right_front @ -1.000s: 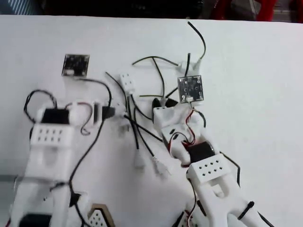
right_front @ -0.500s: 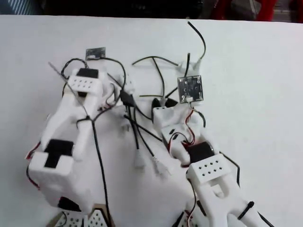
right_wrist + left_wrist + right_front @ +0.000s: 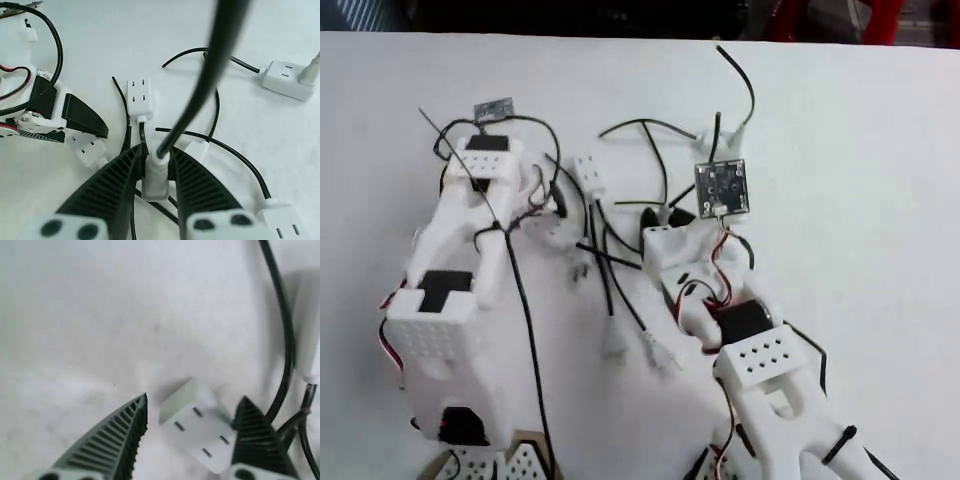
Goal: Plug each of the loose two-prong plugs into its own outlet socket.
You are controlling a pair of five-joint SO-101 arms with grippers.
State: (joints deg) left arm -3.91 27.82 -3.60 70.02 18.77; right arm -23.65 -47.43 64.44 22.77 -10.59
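My right gripper (image 3: 156, 154) is shut on a white two-prong plug (image 3: 156, 181) whose black cord rises past the camera; from above it sits at mid-table (image 3: 660, 216). Just beyond it lies a white outlet socket (image 3: 139, 97) (image 3: 588, 172). My left gripper (image 3: 194, 402) is open and low over the table, with its fingers on either side of another white socket block (image 3: 197, 426), not touching it. That gripper (image 3: 80, 120) and its socket (image 3: 90, 147) also appear from the right wrist. Two loose plugs (image 3: 613, 340) (image 3: 660, 355) lie on the table nearer the arm bases.
Black cords (image 3: 605, 265) cross in a tangle between the arms. A further socket (image 3: 285, 77) with a plug in it lies far right of centre, and another socket (image 3: 277, 220) close by the right gripper. Bare white table (image 3: 860, 180) stretches to the right.
The left arm swung up from the near-left side and stretched out toward the sockets, and its open gripper came down around a socket block. The right arm held still with its plug.
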